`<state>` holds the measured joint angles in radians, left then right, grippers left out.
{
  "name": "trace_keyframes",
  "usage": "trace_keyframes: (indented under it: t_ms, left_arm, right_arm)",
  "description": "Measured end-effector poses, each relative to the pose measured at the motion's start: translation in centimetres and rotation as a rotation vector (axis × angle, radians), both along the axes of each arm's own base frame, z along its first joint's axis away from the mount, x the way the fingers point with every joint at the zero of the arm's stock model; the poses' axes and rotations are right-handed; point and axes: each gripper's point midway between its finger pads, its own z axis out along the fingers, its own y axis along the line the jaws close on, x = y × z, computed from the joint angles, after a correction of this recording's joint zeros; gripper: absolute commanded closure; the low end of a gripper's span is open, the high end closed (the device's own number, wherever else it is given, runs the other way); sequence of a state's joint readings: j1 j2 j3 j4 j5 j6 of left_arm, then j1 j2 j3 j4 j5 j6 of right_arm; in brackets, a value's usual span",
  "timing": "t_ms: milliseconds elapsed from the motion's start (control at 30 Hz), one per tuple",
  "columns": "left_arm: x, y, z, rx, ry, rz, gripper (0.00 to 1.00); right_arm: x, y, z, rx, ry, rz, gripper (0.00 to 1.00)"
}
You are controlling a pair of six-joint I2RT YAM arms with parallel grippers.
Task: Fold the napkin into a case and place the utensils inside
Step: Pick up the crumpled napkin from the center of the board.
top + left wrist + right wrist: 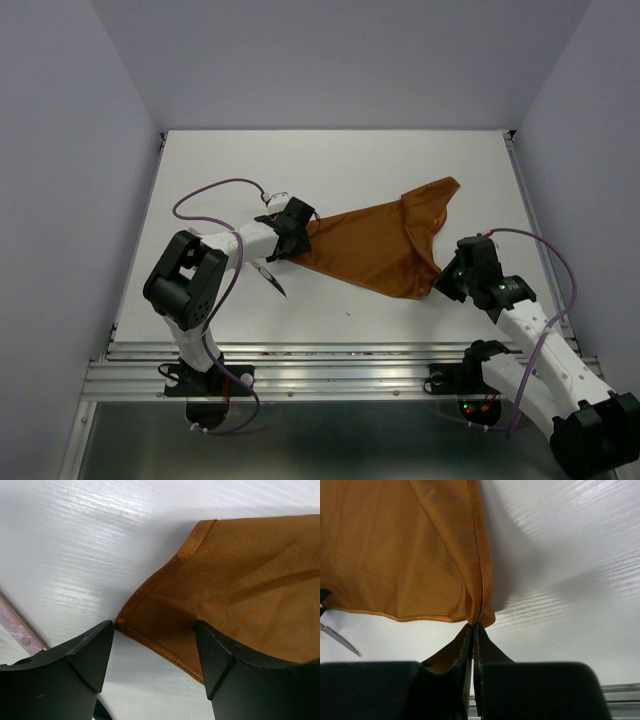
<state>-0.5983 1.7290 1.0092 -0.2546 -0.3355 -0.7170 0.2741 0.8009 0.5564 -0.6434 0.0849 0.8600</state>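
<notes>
White table, lavender walls, orange napkin

From overhead, the near-left corner of the napkin disappears beneath the left tool. Beside that arm lies a partly covered utensil, its blade pointing down and to the right. The left wrist view cuts the cloth off at its right edge, and a pinkish strip runs out past the left edge, its nature unclear. In the right wrist view the cloth's corner vanishes between the pressed-together fingers of the right tool. One utensil is cropped at the left, only a silver tip showing.
</notes>
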Motion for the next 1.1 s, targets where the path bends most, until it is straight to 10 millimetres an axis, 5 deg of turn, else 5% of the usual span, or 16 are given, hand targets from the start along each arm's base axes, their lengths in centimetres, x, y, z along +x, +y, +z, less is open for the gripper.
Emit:
trace_keyframes:
  t_ms: [100, 233, 433, 533, 767, 800, 833, 933, 1100]
  left_arm:
    - [0.4, -0.1, -0.1, 0.001, -0.009, 0.008, 0.25]
    - [0.5, -0.2, -0.2, -0.005, -0.015, 0.014, 0.37]
    - [1.0, -0.2, -0.3, -0.013, -0.032, 0.023, 0.84]
    - [1.1, -0.5, -0.3, -0.024, -0.035, 0.018, 1.00]
    - [1.0, -0.7, -0.1, -0.033, -0.030, 0.009, 1.00]
    - [0.9, -0.7, -0.1, -0.033, -0.025, 0.006, 0.95]
    - [0.6, -0.6, 0.1, -0.033, -0.018, 0.002, 0.68]
    - [0.3, -0.5, 0.9, -0.036, -0.019, -0.016, 0.16]
    - [0.3, -0.8, 2.4, -0.068, -0.042, -0.018, 0.14]
  right_arm:
    - [0.0, 0.0, 0.0, 0.000, 0.000, 0.001, 0.93]
    - [0.0, 0.0, 0.1, 0.000, -0.003, 0.001, 0.93]
    - [0.1, 0.0, 0.3, 0.002, -0.010, 0.000, 0.93]
    - [0.1, 0.0, 0.4, 0.003, -0.015, 0.000, 0.92]
    - [0.0, 0.0, 0.5, 0.004, -0.018, -0.001, 0.90]
    - [0.0, 0.0, 0.5, 0.004, -0.019, -0.001, 0.89]
    - [0.0, 0.0, 0.5, 0.005, -0.020, -0.001, 0.89]
    - [0.0, 0.0, 0.5, 0.005, -0.020, -0.002, 0.89]
    - [0.0, 0.0, 0.5, 0.005, -0.019, -0.002, 0.88]
